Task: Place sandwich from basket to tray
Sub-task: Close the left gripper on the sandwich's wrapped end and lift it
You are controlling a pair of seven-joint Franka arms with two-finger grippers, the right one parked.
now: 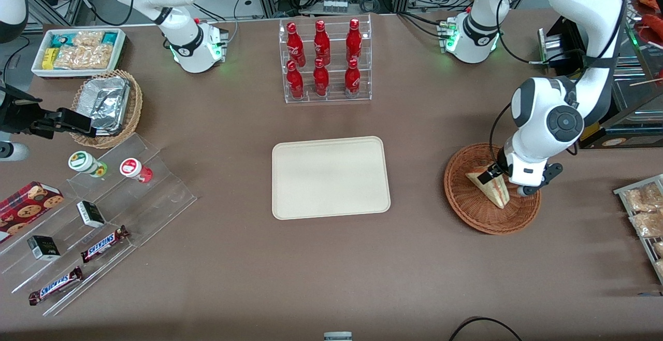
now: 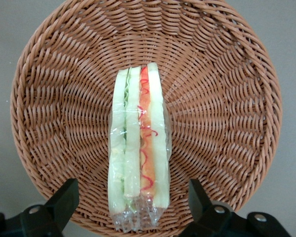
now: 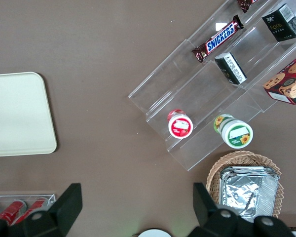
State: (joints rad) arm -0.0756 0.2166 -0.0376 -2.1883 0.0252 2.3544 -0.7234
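Observation:
The sandwich, a plastic-wrapped wedge of white bread with red and green filling, lies in the reddish-brown wicker basket toward the working arm's end of the table. In the left wrist view the sandwich stands on its edge in the middle of the basket. My gripper hangs just above it, open, with one black finger on each side of the wedge's wrapped end and not touching it; the gripper holds nothing. The cream tray lies flat mid-table, also seen as the tray in the right wrist view.
A clear rack of red bottles stands farther from the front camera than the tray. Toward the parked arm's end are a tan basket with a foil container, a white snack bin and an acrylic stand of snacks. Snack packets lie beside the basket.

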